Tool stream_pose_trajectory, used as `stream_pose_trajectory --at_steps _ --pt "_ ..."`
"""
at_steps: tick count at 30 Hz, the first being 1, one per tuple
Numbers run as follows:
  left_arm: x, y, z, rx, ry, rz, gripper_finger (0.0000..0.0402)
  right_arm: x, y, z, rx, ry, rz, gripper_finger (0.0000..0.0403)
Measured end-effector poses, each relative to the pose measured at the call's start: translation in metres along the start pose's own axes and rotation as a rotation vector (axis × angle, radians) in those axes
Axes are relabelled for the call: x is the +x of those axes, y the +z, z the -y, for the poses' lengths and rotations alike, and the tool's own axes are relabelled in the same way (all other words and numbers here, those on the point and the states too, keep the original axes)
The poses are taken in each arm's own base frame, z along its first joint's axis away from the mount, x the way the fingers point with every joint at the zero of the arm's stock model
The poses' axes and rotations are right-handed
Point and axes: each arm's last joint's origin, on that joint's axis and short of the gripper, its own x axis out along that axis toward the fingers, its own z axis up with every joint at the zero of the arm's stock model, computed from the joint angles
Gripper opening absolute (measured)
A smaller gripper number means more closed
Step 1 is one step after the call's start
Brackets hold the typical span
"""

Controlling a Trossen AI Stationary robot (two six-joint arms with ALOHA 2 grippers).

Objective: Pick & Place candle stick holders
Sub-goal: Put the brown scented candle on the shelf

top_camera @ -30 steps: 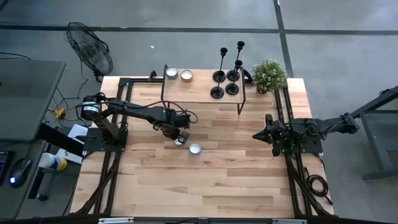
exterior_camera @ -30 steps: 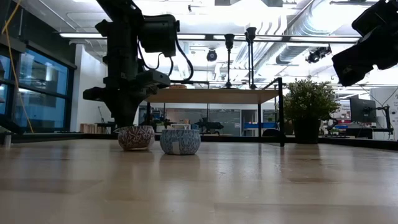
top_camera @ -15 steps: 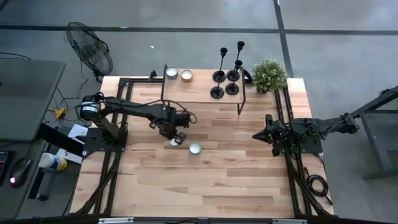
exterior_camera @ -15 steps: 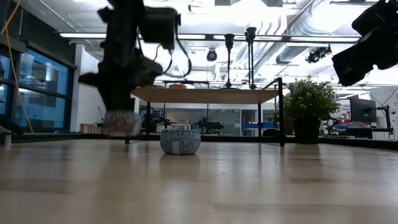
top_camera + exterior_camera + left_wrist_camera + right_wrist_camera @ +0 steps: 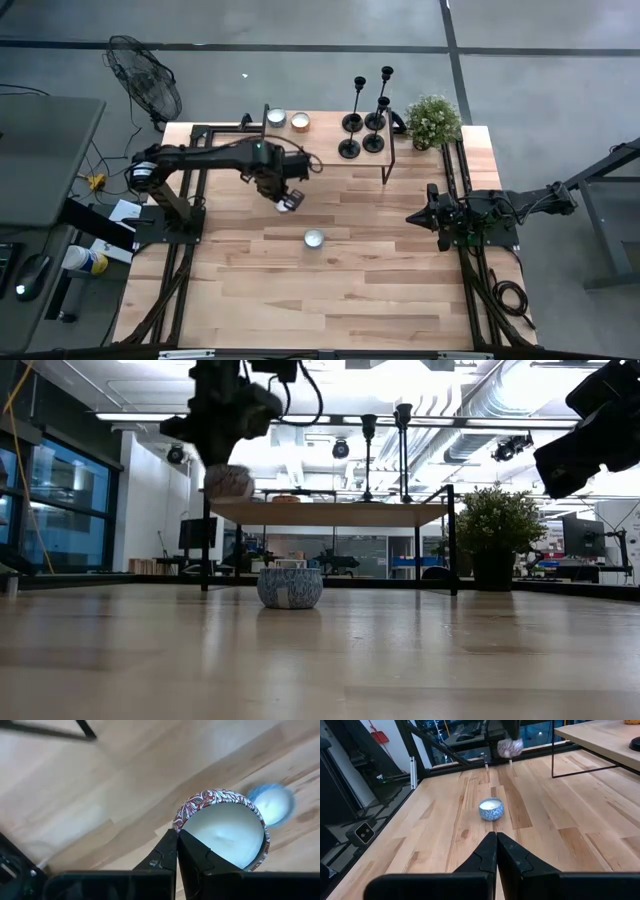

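Note:
The candle stick holders (image 5: 362, 120) are slim black sticks standing on their disc bases on a raised wooden shelf (image 5: 330, 150) at the table's far side; their tops (image 5: 368, 430) show in the low view. My left gripper (image 5: 287, 203) hangs above the table's middle left, shut on a small round candle in a red-patterned tin (image 5: 230, 832) (image 5: 229, 481). A blue-patterned candle (image 5: 314, 238) (image 5: 491, 808) sits on the table below and beside it. My right gripper (image 5: 496, 836) waits shut at the table's right side, holding nothing. My left gripper pinches the rim of the tin's wall (image 5: 181, 817) at one side of the candle, one finger outside the wall and one over the white wax. The fingers point down from above. The candle hangs below them, lifted well clear of the table, about level with the shelf top.
Two more small candles (image 5: 276, 117) (image 5: 300, 121) lie on the shelf's left end. A potted plant (image 5: 433, 120) stands at the far right corner. Black frame rails run along the table's left and right sides. The near half of the table is bare wood.
My left gripper has gone straight up, shut the whole time, taking the red-patterned candle off the table to about shelf height. The blue-patterned candle has stayed where it was.

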Motion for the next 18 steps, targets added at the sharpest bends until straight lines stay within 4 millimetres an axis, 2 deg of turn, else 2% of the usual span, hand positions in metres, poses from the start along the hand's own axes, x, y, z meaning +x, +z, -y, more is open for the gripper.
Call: stream_pose_trajectory --at_steps 7,18 --pt "-0.028 0.022 -0.013 -0.014 -0.02 0.077 0.0 0.0 0.0 0.0 0.001 0.0 0.0 0.0" --pt "-0.069 0.06 -0.052 -0.061 -0.022 0.207 0.0 0.0 0.0 0.0 0.0 0.0 0.0 0.0"
